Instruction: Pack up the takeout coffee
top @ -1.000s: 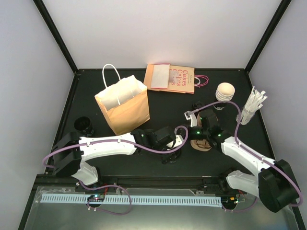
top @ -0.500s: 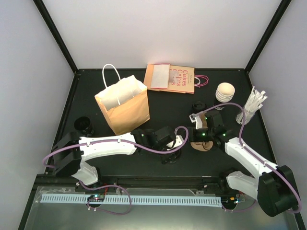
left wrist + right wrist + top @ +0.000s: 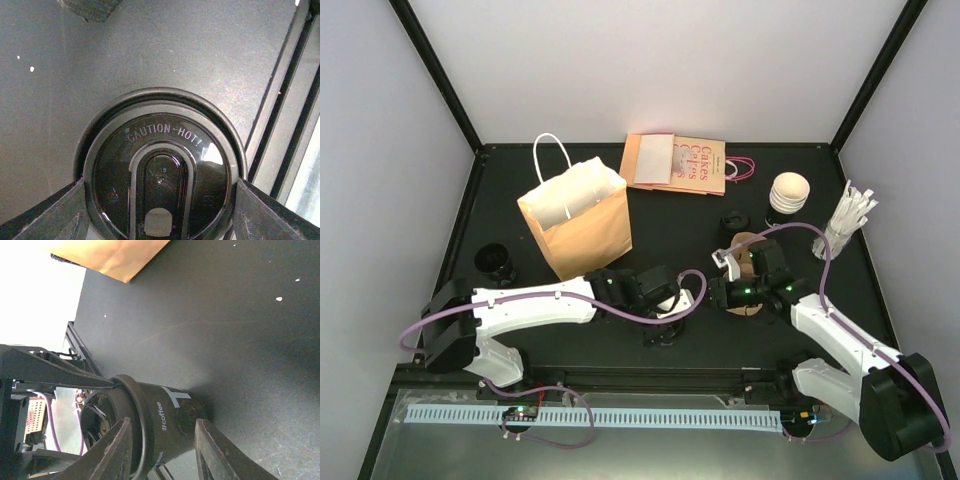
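The takeout coffee (image 3: 172, 415) is a black cup marked "#coffee", standing on the black table. Its black lid (image 3: 160, 172) reads "CAUTION HOT". My left gripper (image 3: 160, 200) comes down from above and is shut on the lid's rim, one finger on each side. In the top view the left gripper (image 3: 663, 322) hides most of the cup (image 3: 660, 335). My right gripper (image 3: 167, 450) is open, its fingers beside the cup's body. In the top view the right gripper (image 3: 716, 292) is just right of the cup.
An open brown paper bag (image 3: 576, 220) stands back left. A second black cup (image 3: 496, 260) is at the left. A brown pulp carrier (image 3: 747, 268) lies under my right arm. A "Cakes" box (image 3: 677, 163), a cream-lidded cup (image 3: 788, 190) and straws (image 3: 848, 218) are at the back right.
My right gripper has moved a little nearer, away from the carrier, until its fingers are beside the cup. My left gripper has shifted slightly left, still holding the lid.
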Controlling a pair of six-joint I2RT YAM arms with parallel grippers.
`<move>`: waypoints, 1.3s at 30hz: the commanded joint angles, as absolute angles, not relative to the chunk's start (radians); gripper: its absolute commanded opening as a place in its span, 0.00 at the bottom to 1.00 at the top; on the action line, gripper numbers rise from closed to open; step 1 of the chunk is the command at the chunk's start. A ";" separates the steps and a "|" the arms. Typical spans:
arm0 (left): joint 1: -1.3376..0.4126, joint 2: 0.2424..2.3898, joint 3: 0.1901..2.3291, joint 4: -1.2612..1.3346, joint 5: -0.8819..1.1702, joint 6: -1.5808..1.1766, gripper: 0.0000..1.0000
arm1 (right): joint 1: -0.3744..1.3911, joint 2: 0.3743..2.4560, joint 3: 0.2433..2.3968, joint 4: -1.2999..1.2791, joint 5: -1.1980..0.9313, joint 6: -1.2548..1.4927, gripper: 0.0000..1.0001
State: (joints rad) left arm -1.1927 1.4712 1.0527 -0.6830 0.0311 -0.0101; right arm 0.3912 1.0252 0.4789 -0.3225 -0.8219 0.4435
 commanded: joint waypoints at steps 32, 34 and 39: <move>-0.814 1.101 1.074 -0.735 0.708 0.099 0.61 | 0.386 0.975 0.492 -0.273 -0.867 0.477 0.38; -0.815 1.106 1.060 -0.737 0.592 0.100 0.59 | 0.386 0.972 0.495 -0.276 -0.855 0.478 0.38; -0.835 1.106 1.033 -0.719 0.474 0.107 0.58 | 0.385 0.987 0.508 -0.274 -0.865 0.479 0.38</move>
